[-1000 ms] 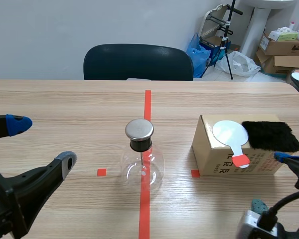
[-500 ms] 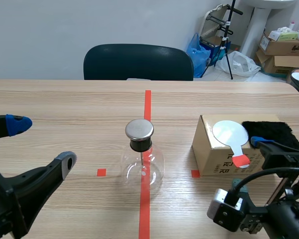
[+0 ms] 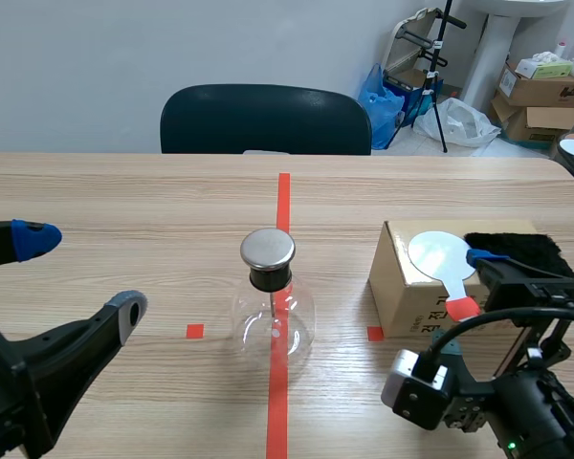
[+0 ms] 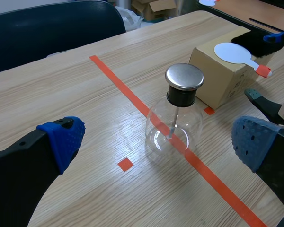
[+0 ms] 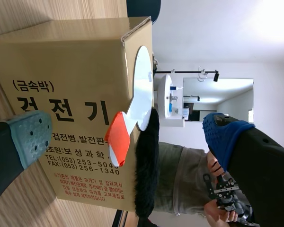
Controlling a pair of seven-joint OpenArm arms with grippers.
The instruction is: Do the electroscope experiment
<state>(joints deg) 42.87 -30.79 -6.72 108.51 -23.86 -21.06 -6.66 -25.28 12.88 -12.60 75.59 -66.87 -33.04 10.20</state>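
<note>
In front of the cardboard box (image 3: 402, 287), the right hand (image 5: 128, 136) has edged nearer the white paddle (image 3: 442, 254), fingers spread around its orange handle; the left hand (image 4: 156, 140) stays open, unmoved

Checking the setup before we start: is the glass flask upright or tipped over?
Upright: the glass flask stands on its base, its metal cap level on top.
</note>
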